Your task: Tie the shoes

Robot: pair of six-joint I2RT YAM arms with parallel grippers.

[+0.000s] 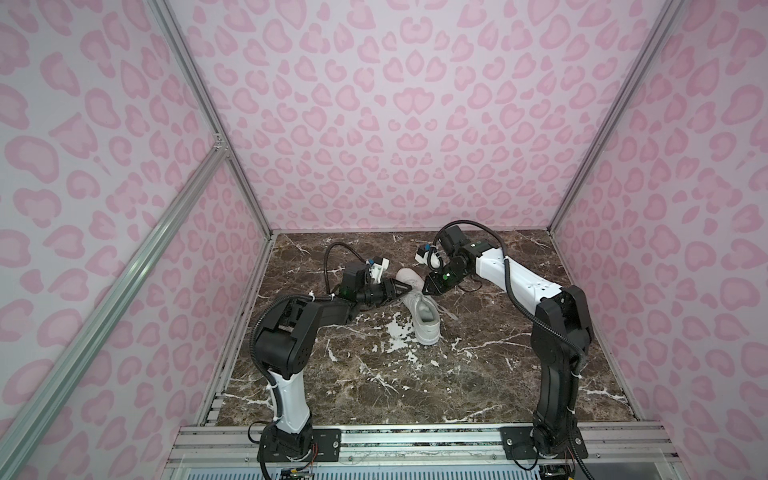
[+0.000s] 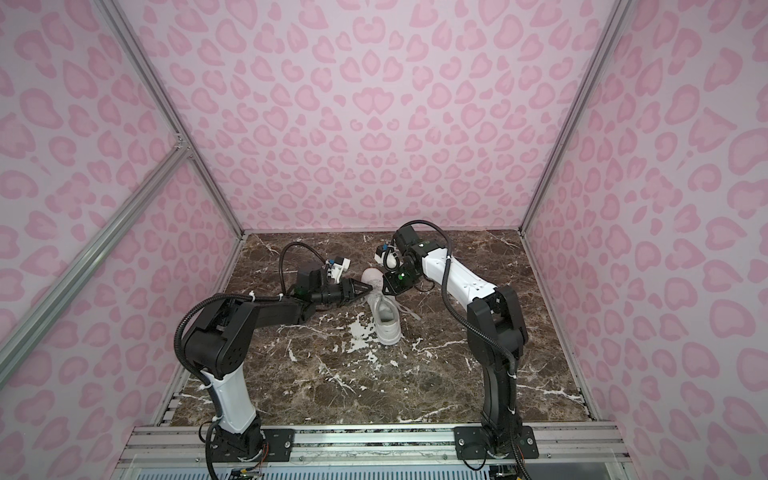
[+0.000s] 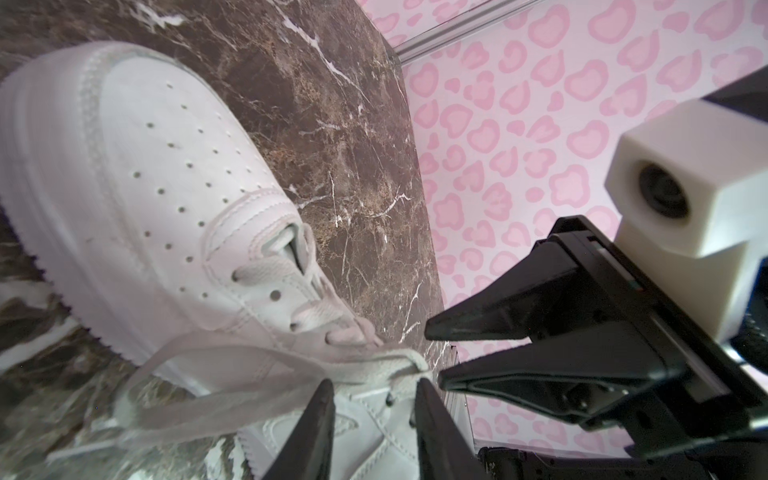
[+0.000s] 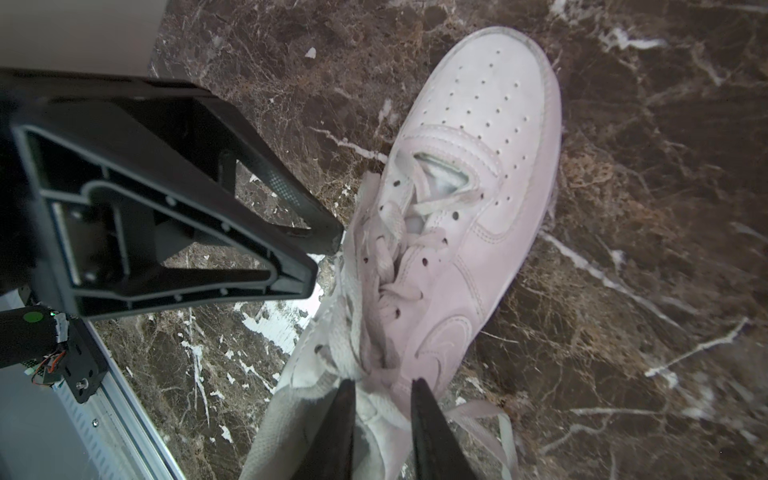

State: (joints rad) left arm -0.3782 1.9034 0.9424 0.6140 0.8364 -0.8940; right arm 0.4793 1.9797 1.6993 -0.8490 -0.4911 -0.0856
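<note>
Currently seeing the white sneaker (image 1: 422, 320) sole-down at mid-frame in both top views on the marble tabletop (image 1: 374, 386), toe toward the upper frame, laces (image 3: 199, 411) loose and trailing off the side. Reading left gripper (image 3: 376, 388) as spread, tips either side of the lace crossing, pinching nothing. Reading right gripper (image 4: 384, 386) as likewise parted, facing it tip to tip over the lacing, no clamp on any lace visible.

Left gripper (image 3: 376, 399) and right gripper (image 4: 384, 395) nearly meet, jaws seemingly parted
</note>
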